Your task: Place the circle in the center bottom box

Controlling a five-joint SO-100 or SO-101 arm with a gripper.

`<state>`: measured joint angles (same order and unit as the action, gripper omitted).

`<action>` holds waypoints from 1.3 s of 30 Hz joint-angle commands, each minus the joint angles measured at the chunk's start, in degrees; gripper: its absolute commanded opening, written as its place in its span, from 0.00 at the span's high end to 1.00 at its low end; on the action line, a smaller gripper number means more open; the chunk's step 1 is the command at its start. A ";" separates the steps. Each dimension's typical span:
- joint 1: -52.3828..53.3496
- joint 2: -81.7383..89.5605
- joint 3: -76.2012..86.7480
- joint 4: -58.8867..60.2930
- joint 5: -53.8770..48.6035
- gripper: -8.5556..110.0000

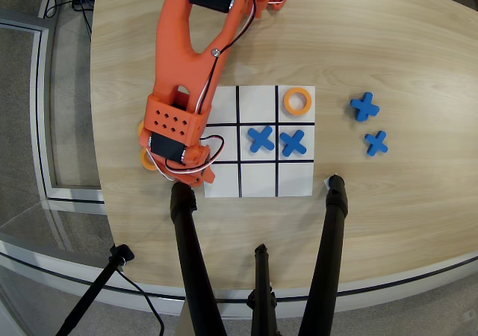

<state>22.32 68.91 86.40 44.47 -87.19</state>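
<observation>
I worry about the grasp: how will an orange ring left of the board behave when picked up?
The ring looks like flat, rigid plastic, so it probably keeps its shape. Being small and thin, it is likely light. It lies flat on the smooth table, so it may slide rather than roll if nudged.

The orange arm (196, 48) reaches down from the top edge of the overhead view, its black servos and white wiring showing along its length. The wrist block sits just above the gripper (200, 173), which points downward. The wrist hides the fingers, so their spread is unclear.
</observation>
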 commanded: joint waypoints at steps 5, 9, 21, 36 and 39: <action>1.32 -1.67 -4.04 -1.05 -0.44 0.71; 2.20 -3.08 -4.66 -1.32 -1.05 0.71; 3.69 -5.36 -4.83 -2.02 -2.64 0.71; 3.60 -6.59 -4.48 -1.67 -2.64 0.71; 3.60 -6.77 -4.48 -0.97 -2.64 0.71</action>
<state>25.58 61.96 83.67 42.98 -89.47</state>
